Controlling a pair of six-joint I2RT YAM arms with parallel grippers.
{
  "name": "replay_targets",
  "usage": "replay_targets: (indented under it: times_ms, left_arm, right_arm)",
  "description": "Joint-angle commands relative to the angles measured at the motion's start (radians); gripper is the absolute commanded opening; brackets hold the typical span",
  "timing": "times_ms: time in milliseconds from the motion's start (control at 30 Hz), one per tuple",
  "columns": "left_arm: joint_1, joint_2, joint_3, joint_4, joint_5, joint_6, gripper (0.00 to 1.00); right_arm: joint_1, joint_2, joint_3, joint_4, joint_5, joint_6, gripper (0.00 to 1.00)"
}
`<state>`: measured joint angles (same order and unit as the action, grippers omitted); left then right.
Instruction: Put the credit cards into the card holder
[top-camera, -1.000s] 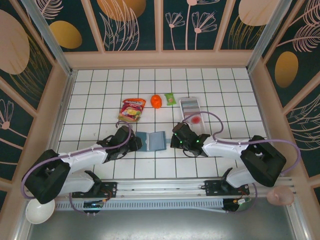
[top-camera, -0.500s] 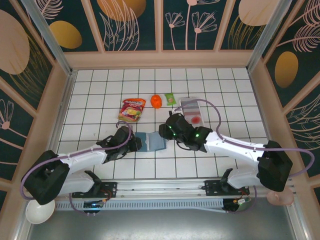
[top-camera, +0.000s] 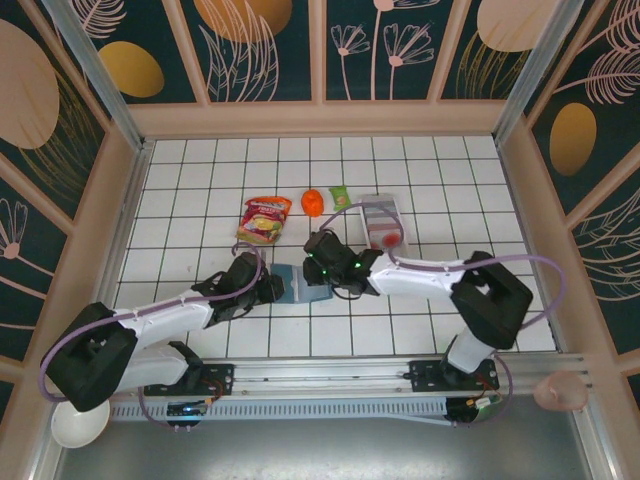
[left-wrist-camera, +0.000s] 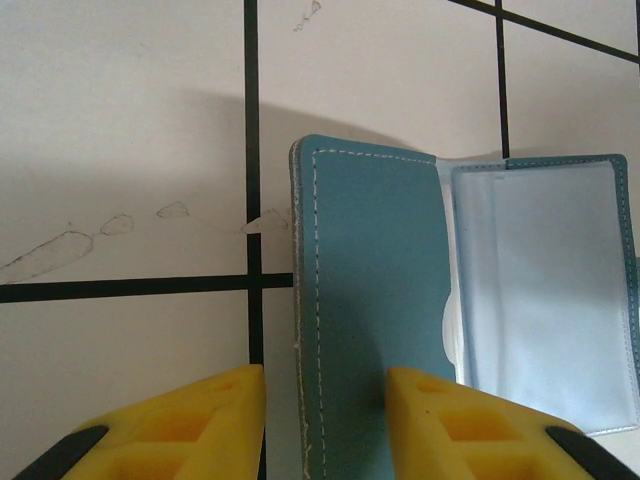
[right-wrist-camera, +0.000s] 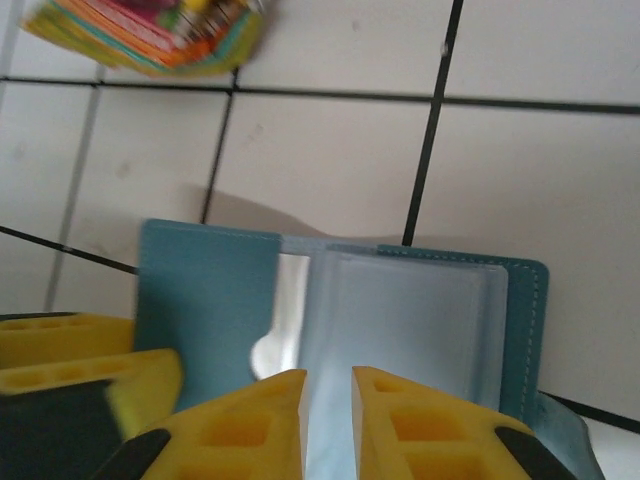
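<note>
The card holder (top-camera: 298, 285) lies open on the tiles, a teal wallet (left-wrist-camera: 370, 300) with a clear pale sleeve on its right half. My left gripper (top-camera: 270, 288) is open. Its yellow fingers straddle the left flap's edge (left-wrist-camera: 325, 410), one over the flap and one over bare tile. My right gripper (top-camera: 316, 270) hovers over the sleeve (right-wrist-camera: 410, 320), fingers (right-wrist-camera: 328, 400) nearly together. A pale strip fills the slit between them; I cannot tell if that is a card or the sleeve. A credit card (top-camera: 390, 238) with red-pink marks lies in the white tray (top-camera: 378, 203).
Behind the wallet sit a snack bag (top-camera: 265, 218), an orange object (top-camera: 312, 202) and a small green packet (top-camera: 342, 197). The snack bag (right-wrist-camera: 150, 30) shows at the top of the right wrist view. Wooden walls ring the tiled floor.
The right arm swung left from beside the tray to over the open wallet. The left arm and the wallet stayed put.
</note>
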<state>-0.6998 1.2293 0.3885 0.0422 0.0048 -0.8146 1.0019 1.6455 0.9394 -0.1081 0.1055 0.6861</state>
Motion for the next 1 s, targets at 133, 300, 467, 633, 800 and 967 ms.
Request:
replay_targets:
  times_ms: [133, 300, 467, 633, 800, 967]
  left_arm:
    - [-0.004, 0.007, -0.023, 0.018, 0.014, 0.010, 0.37]
    - [-0.004, 0.026, -0.041, 0.031, 0.003, 0.005, 0.36]
    - [-0.004, 0.066, -0.049, 0.038, -0.013, 0.000, 0.35]
    - [-0.004, 0.073, -0.061, 0.008, -0.067, -0.010, 0.34]
    - [-0.004, 0.051, -0.066, -0.022, -0.094, -0.028, 0.31]
    - [-0.004, 0.024, -0.050, -0.033, -0.042, -0.035, 0.14]
  right_arm:
    - [-0.029, 0.118, 0.023, 0.029, -0.005, 0.007, 0.18]
    - [-0.030, 0.134, -0.001, 0.003, 0.034, 0.025, 0.15]
    - [-0.029, 0.143, -0.039, 0.010, 0.026, 0.049, 0.14]
    - [-0.023, 0.128, -0.076, 0.016, 0.029, 0.079, 0.14]
    - [-0.017, 0.127, -0.088, 0.023, 0.030, 0.101, 0.14]
    - [-0.002, 0.124, -0.070, 0.024, 0.024, 0.100, 0.14]
